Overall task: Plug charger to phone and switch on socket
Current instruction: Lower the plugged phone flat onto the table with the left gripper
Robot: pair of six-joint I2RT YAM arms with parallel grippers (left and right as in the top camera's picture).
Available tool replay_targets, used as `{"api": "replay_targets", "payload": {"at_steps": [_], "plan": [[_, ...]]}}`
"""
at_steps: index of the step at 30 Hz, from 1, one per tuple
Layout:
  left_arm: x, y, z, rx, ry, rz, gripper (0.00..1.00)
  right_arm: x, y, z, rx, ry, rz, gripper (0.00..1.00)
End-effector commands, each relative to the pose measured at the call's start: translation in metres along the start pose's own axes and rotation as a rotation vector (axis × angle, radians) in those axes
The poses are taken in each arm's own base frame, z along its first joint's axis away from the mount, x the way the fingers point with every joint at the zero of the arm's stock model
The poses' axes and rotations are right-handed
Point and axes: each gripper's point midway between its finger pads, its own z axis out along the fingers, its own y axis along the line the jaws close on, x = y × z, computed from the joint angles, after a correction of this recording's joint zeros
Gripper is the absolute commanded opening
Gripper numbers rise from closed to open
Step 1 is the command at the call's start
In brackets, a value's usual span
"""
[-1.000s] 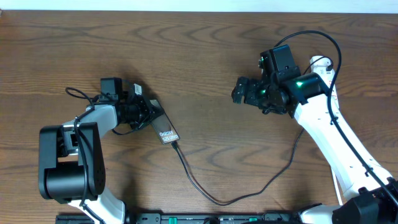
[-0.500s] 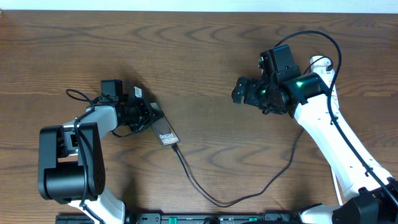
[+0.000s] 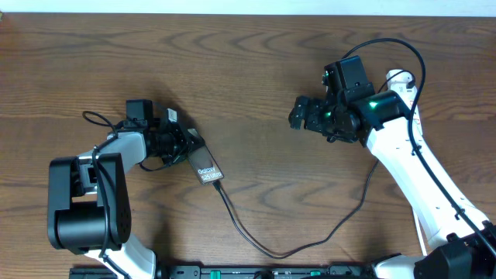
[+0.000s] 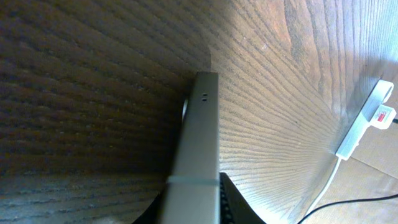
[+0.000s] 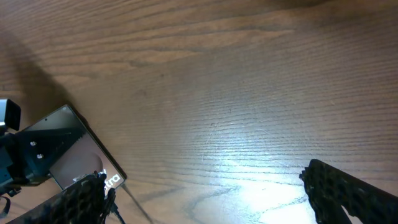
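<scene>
- The charger lies nearest my bases. Its thin black line loops along the near side of the table, then climbs left to the phone.
- The charger's tip meets the lower short edge of the phone. I cannot tell whether it is fully seated.
- The phone lies slantwise on the wood left of the middle, dark and glossy. Its pale lettering reads "Galaxy"; the second line under it reads "S25 Ultra".
- My left fingers flank the phone's upper end, one dark pad close against each face. I cannot tell whether they press it or only stand beside it.
- A thin black wire loop lies behind my left wrist, clear of the phone.
- My right fingers are spread wide and hold nothing, well apart from the phone across a stretch of wood.
- A green light glows on my right arm, and a thick black cable arches over it.
- Farthest, in the left wrist view and the overhead view, the white socket lies beyond the phone's end, with red marks and its white cord trailing off.
</scene>
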Motion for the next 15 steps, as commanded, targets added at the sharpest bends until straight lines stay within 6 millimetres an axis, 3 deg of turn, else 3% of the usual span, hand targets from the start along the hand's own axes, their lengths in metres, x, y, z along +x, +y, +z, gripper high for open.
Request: {"api": "replay_targets", "payload": {"at_steps": [1, 5, 11, 15], "plan": [[0.009, 0.018, 0.003, -0.069, 0.011, -0.012, 0.23, -0.002, 0.003, -0.005, -0.003, -0.014, 0.000, 0.99], [0.011, 0.033, 0.001, -0.149, 0.002, -0.035, 0.25, -0.002, 0.003, -0.005, -0.003, -0.014, 0.000, 0.99], [0.012, 0.035, 0.001, -0.159, 0.006, -0.041, 0.47, -0.002, 0.003, -0.005, -0.003, -0.014, 0.001, 0.99], [0.014, 0.040, 0.000, -0.183, 0.008, -0.050, 0.48, -0.002, 0.003, -0.005, -0.003, -0.014, 0.000, 0.99]]}}
